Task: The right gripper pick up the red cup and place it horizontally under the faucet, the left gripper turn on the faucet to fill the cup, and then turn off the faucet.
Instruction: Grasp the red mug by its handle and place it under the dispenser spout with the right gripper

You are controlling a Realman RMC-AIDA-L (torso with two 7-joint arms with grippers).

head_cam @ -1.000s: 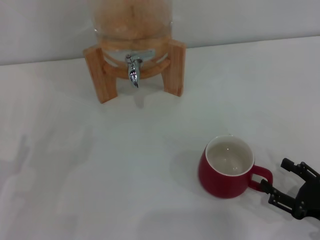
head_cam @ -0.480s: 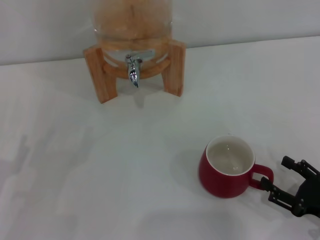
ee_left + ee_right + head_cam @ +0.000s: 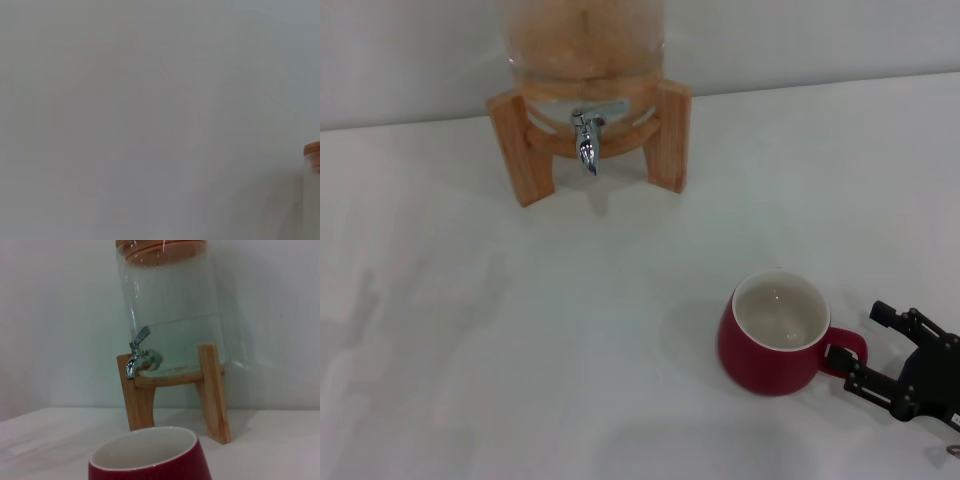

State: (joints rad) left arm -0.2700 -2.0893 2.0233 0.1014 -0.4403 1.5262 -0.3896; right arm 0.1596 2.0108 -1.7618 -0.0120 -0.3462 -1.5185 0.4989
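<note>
Now, red cup [image 3: 772, 350] handle between right gripper [image 3: 858, 345] fingers [image 3: 885, 312]

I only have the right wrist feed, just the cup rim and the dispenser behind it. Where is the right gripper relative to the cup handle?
Observer: In the head view the right gripper is open, its fingers straddling the loop handle of the red cup, not closed on it.
Operator: Is the cup under the faucet?
Observer: No. The faucet is well away from it across the table.
Operator: And the left gripper?
Observer: Not in any view; its wrist camera shows mostly blank surface.
</note>
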